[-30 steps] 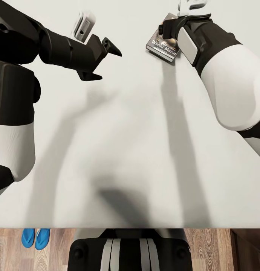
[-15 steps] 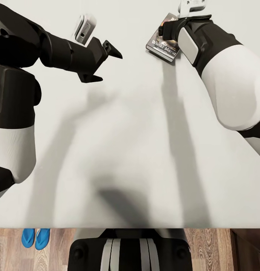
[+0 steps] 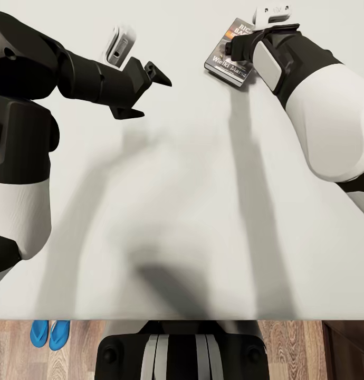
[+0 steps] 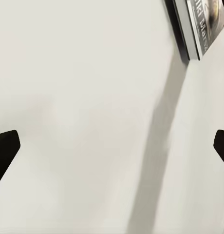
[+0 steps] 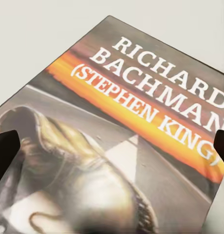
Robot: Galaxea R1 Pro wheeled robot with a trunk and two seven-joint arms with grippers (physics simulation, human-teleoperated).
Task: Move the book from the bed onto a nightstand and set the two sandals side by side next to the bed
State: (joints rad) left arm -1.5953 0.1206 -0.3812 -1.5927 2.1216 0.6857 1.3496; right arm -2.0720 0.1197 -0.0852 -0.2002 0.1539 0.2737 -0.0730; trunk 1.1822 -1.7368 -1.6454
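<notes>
movement over the last second was slight: the right claw [image 3: 236,46] had edged a little further over the paperback [image 3: 230,59], which stayed flat on the bed's mattress [image 3: 182,200]. its fingers were spread wide, one tip at each side of the cover directly beneath, nothing grasped yet, so the pickup looked about to begin. cover text read "richard bachman (stephen king)" on an orange band. left claw [image 3: 147,89] hung released over bare mattress, the book well off to its side. blue sandals [image 3: 49,334] lay together on the floor.
</notes>
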